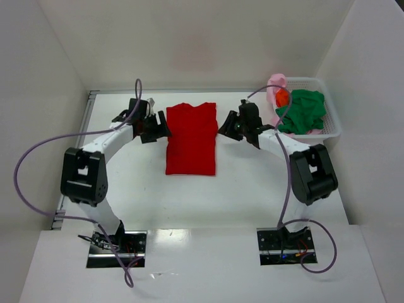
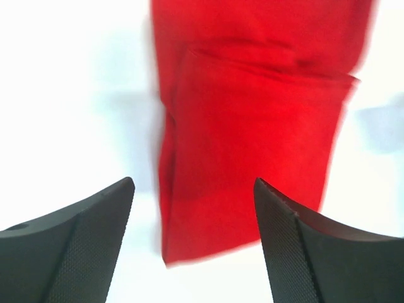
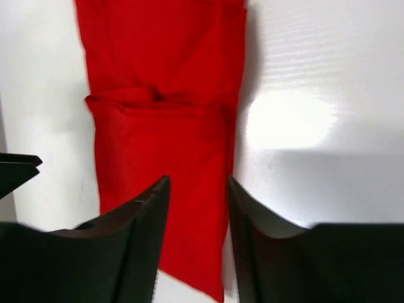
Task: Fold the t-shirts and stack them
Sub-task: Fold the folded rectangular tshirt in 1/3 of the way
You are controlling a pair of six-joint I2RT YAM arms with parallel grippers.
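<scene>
A bright red t-shirt (image 1: 191, 139) lies flat on the white table, folded into a long strip with both sides turned in. My left gripper (image 1: 159, 128) hovers at its left edge, jaws wide apart with nothing between them; in the left wrist view the red t-shirt (image 2: 252, 126) lies beyond the open gripper (image 2: 194, 186). My right gripper (image 1: 228, 128) sits at the shirt's right edge, jaws partly apart and holding nothing; the red t-shirt (image 3: 164, 126) shows between and past the gripper (image 3: 198, 182). A dark green t-shirt (image 1: 304, 111), a pale pink one (image 1: 276, 87) and an orange one (image 1: 282, 96) are bunched in the basket.
The white lattice basket (image 1: 333, 128) stands at the table's back right, close to the right arm. White walls enclose the table on the left, back and right. The left arm's purple cable (image 1: 31, 151) loops out to the left.
</scene>
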